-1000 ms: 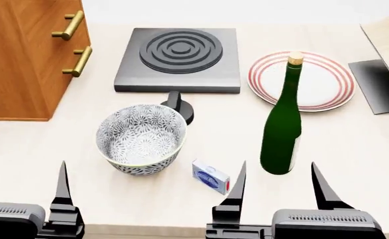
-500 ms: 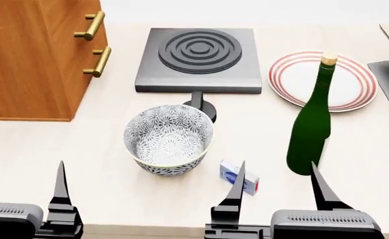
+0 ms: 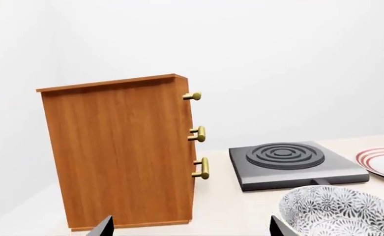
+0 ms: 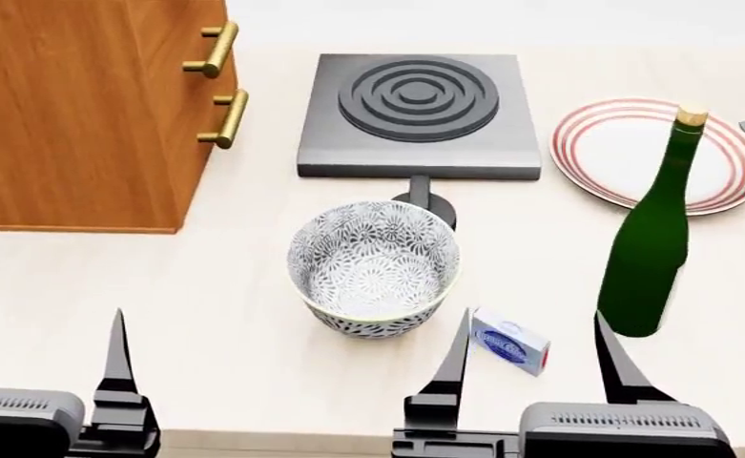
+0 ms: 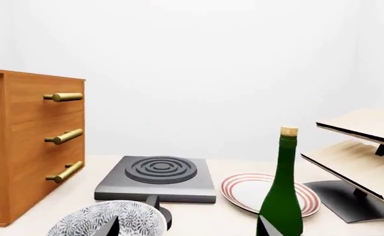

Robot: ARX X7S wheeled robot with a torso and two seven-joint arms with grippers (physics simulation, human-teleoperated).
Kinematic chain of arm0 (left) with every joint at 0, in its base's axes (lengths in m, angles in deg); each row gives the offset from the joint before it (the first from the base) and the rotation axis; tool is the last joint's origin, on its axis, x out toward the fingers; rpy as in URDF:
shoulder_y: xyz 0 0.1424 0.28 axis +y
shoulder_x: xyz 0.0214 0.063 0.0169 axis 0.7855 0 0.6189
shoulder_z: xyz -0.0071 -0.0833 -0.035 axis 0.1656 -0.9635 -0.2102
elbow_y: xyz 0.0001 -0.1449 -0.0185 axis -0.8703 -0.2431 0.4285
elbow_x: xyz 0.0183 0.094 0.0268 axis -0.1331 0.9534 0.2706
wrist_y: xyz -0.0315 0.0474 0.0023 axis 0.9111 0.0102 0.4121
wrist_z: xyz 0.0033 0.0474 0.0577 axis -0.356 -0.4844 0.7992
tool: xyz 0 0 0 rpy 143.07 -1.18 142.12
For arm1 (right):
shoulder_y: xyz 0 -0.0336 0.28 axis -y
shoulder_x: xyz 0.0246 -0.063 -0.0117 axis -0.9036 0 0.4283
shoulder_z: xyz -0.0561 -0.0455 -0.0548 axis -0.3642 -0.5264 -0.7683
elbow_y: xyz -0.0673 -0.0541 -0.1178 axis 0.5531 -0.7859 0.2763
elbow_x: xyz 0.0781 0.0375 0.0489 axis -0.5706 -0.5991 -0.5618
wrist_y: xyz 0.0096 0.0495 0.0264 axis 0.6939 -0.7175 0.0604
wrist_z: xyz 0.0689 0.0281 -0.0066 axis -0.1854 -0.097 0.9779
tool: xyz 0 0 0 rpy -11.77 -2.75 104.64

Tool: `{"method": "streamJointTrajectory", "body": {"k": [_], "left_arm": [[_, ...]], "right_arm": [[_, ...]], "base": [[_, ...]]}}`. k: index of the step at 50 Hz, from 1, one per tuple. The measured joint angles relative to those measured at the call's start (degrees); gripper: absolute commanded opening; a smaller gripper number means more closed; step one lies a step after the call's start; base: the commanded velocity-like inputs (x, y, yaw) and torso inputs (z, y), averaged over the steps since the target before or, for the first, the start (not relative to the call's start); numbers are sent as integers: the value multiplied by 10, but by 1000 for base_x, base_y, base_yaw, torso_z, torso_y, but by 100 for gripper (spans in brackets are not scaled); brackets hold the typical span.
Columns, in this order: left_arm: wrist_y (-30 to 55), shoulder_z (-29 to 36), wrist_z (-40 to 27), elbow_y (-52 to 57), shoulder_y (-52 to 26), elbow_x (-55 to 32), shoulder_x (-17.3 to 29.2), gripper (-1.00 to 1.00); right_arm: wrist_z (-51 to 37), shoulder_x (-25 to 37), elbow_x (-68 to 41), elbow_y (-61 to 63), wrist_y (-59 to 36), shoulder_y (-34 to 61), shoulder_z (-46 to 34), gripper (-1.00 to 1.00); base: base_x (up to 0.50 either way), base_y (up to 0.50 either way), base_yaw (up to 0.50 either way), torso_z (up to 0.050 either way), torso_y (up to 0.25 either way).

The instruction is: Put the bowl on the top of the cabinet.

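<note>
Bowl [image 4: 374, 267]: upright on table [image 4: 219, 296], mouth up, empty; sits between the two grippers' lines of reach, slightly nearer the right one. Not yet gripped, not yet lifted.
Left gripper [image 4: 44, 343]: fingers spread wide, holding nothing; hovers at near table edge, well left of bowl. Wrist view looks at cabinet side, bowl rim only at frame corner.
Right gripper [image 4: 534, 348]: fingers spread wide, empty; bowl sits just ahead and inboard of its left finger. Looks like the better-placed arm for a rim grasp.
Small blue box [image 4: 511, 343]: lies flat on table just beside bowl, right in front of right gripper. Likely obstacle on a direct approach.
Green bottle [image 4: 649, 253]: upright, near right gripper's outer finger; tall, easy to tip if arm swings wide.
Hotplate [image 4: 410, 116]: behind bowl, knob touching or nearly touching bowl's far rim; cannot tell which.
Plate [image 4: 614, 153]: red-rimmed, behind bottle, irrelevant.
Cabinet [image 4: 79, 114]: far left, tall; top visible only in wrist views, looks bare. Target needs high lift.
Rack [image 5: 366, 152]: far right, well clear.
</note>
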Motion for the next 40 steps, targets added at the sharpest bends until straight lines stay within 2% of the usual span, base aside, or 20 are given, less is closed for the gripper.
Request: {"method": "streamJointTrajectory", "body": {"k": [7, 16, 30, 40], "left_arm": [[-2, 2, -3, -2, 0, -2, 1, 100], [-3, 3, -6, -2, 1, -5, 3, 100], [-3, 3, -10, 3, 3, -10, 9, 100], [-3, 6, -13, 5, 3, -13, 11, 100]], "right_arm": [[-2, 2, -4, -3, 1, 1, -1, 100], [-6, 5, -6, -5, -1, 2, -3, 100], [-11, 8, -11, -2, -1, 2, -7, 100], [-17, 11, -11, 0, -5, 4, -9, 100]], "base": [[0, 29, 0, 0, 0], [0, 495, 0, 0, 0], [0, 19, 0, 0, 0], [0, 469, 0, 0, 0]]}}
